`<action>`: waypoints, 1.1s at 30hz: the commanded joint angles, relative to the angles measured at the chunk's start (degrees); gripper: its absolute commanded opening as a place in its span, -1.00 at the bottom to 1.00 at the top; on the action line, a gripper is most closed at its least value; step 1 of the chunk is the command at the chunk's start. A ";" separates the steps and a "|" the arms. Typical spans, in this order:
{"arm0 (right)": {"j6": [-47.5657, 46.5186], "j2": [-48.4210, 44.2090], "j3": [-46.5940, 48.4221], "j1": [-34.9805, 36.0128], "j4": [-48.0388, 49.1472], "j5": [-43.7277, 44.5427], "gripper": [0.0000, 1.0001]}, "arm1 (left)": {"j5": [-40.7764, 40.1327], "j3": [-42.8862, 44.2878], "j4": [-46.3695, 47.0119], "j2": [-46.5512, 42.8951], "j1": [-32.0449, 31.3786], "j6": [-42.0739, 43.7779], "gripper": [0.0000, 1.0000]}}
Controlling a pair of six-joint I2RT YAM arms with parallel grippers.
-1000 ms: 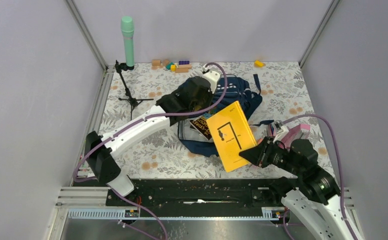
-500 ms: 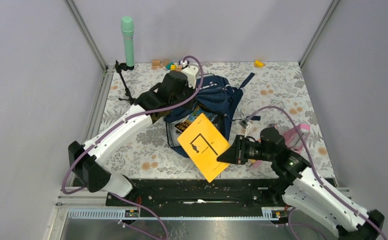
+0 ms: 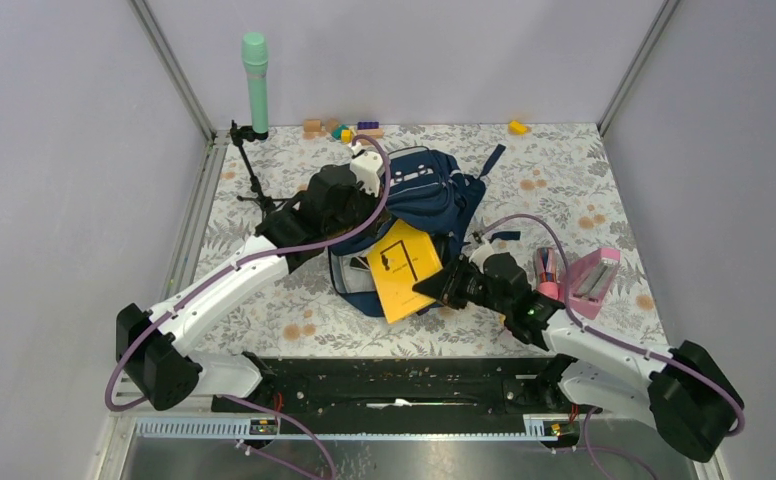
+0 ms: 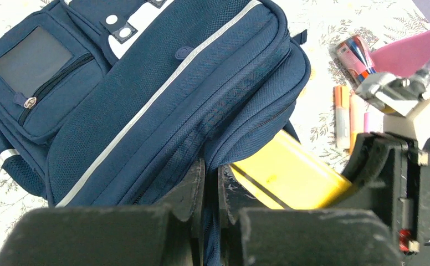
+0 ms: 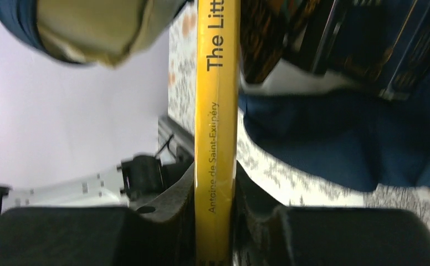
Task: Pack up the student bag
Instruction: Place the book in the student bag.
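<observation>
The top external view looks down from high behind the 2 arm bases, far enough to take in the whole counter (image 3: 564, 170). The left wrist view sits close behind the left claw (image 4: 211, 177), facing down over the student bag (image 4: 146, 100). The right wrist view looks along the right claw (image 5: 215, 185), very near the yellow book (image 5: 217, 111). All 3 share that bag and book.

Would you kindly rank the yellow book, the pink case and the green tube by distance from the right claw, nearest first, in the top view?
1. The yellow book: gripped by the right claw.
2. The pink case: off to its right.
3. The green tube: far left corner.
</observation>
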 commanded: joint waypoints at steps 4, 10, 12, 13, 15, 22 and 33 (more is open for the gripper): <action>4.74 7.03 3.53 1.66 21.63 21.59 -1.00 | 2.92 2.20 8.23 -3.97 0.18 -1.56 -1.00; 5.55 11.53 2.52 5.92 29.69 35.96 -1.00 | 4.36 1.80 9.04 -4.90 0.08 -2.40 -1.00; 5.80 13.64 2.75 7.33 32.87 40.23 -1.00 | 4.57 1.81 9.08 -4.91 0.08 -2.75 -1.00; 5.35 14.74 3.32 7.95 33.80 41.92 -1.00 | 4.80 1.77 9.14 -4.86 0.08 -3.02 -1.00; 3.40 17.47 5.34 8.75 36.03 44.07 -1.00 | 5.65 1.80 9.30 -4.64 0.08 -3.63 -1.00; -5.11 28.84 12.34 9.28 43.72 44.07 -0.92 | 6.72 2.01 9.28 -4.40 0.08 -3.56 -1.00; -15.53 32.63 12.92 9.45 38.77 46.48 -0.06 | 6.13 2.77 8.04 -4.44 0.08 -3.31 -1.00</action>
